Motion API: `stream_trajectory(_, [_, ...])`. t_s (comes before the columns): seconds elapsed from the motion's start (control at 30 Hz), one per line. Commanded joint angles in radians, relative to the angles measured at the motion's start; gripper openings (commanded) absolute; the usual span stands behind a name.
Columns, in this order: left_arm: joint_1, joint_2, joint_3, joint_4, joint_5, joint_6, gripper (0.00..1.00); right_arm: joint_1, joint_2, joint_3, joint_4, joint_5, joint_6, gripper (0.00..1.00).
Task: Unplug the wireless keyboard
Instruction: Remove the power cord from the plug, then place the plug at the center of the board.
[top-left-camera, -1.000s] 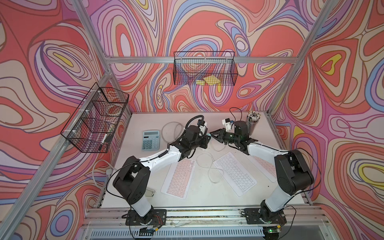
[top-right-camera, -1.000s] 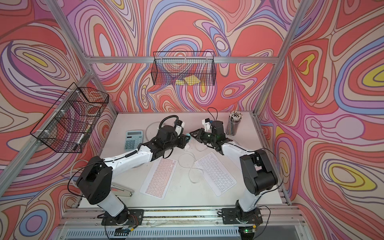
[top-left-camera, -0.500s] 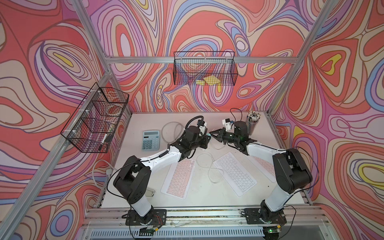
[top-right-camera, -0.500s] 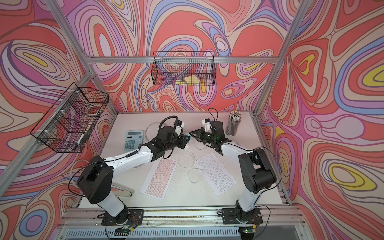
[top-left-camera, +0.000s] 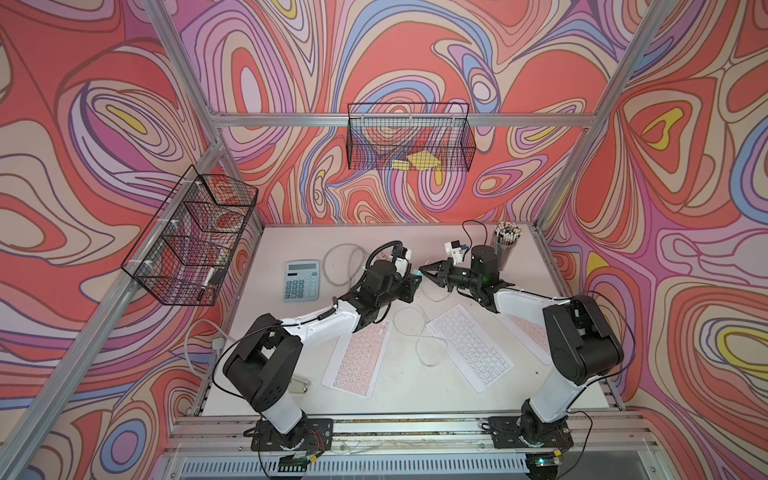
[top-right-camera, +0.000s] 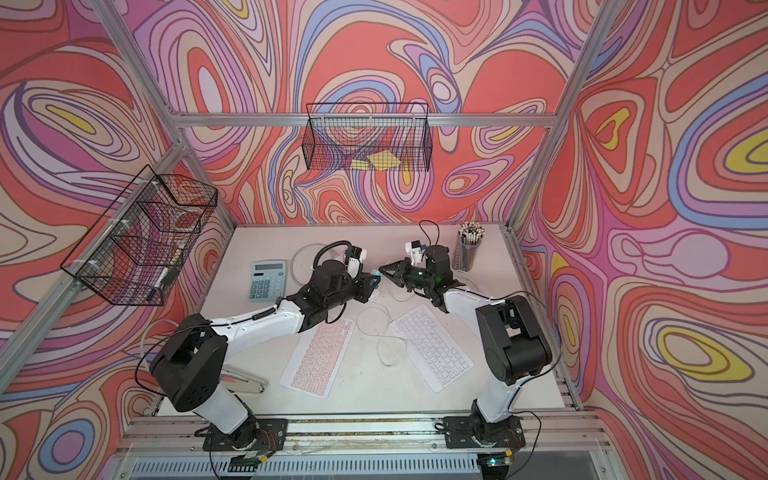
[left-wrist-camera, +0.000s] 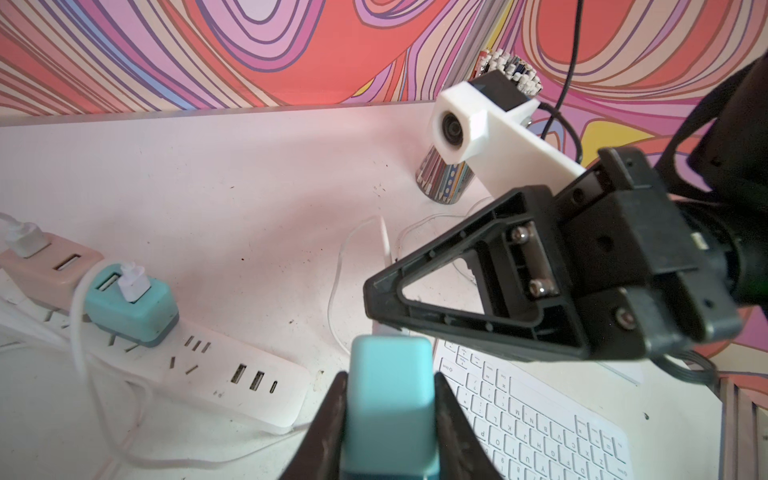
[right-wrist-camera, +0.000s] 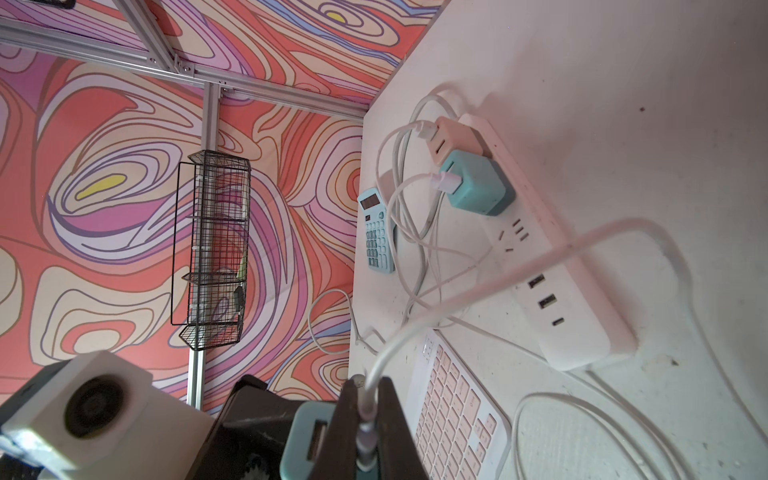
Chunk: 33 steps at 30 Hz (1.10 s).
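Observation:
My left gripper is shut on a teal charger block, held above the table. My right gripper faces it tip to tip and is shut on the plug of a thin white cable, right at the charger's face. In both top views the left gripper and the right gripper meet over the table's middle back. The cable loops down between a pink keyboard and a white keyboard. I cannot tell which keyboard it enters.
A white power strip lies below the grippers with a second teal charger and a pink charger plugged in. A calculator, a pencil cup and another pink keyboard under the right arm share the table.
My right gripper's jaws have closed onto the cable's plug at the charger. Both arms have barely moved.

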Motion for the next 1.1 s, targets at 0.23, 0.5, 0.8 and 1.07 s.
stream_trajectory(0.23, [0.0, -0.095, -0.031, 0.022, -0.007, -0.007, 0.0, -0.185, 0.028, 0.071, -0.067, 0.172, -0.095, 0.0])
stream_trajectory(0.5, [0.001, -0.05, 0.033, -0.057, 0.007, -0.015, 0.0, -0.19, 0.03, 0.147, -0.196, 0.19, -0.258, 0.0])
stream_trajectory(0.8, [0.002, 0.122, 0.298, -0.296, 0.05, -0.094, 0.0, -0.189, 0.013, 0.118, -0.24, 0.225, -0.561, 0.0])
stream_trajectory(1.07, [0.002, 0.341, 0.576, -0.516, 0.021, -0.183, 0.0, -0.189, 0.029, 0.099, -0.265, 0.287, -0.728, 0.0])
